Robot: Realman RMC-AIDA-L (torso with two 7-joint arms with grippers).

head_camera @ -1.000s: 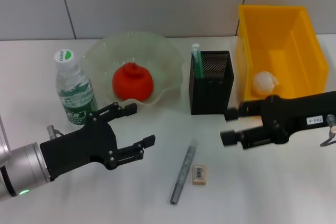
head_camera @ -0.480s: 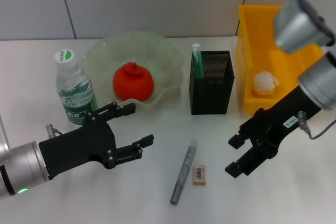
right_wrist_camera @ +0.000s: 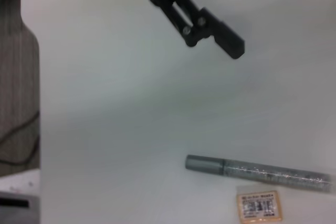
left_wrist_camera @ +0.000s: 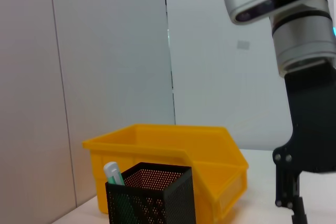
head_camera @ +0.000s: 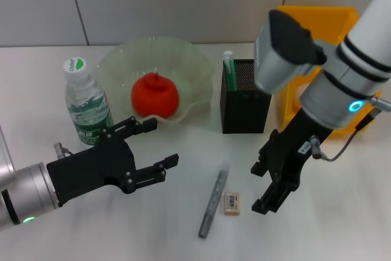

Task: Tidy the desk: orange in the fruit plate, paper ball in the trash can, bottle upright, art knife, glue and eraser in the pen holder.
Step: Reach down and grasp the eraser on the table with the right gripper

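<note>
The grey art knife and the beige eraser lie side by side on the white desk; the right wrist view looks down on the art knife and eraser. My right gripper hangs open just right of the eraser, holding nothing. The orange rests in the fruit plate. The bottle stands upright. The glue sticks out of the pen holder. My right arm hides most of the trash can and part of the paper ball. My left gripper hovers open and empty beside the bottle.
The left wrist view shows the pen holder with the glue in front of the trash can, and the right arm's gripper at the side. One of the left gripper's fingers shows in the right wrist view.
My right arm has swung from in front of the trash can towards the middle, its gripper now pointing down beside the eraser and its body covering part of the paper ball. The left arm has barely moved.
</note>
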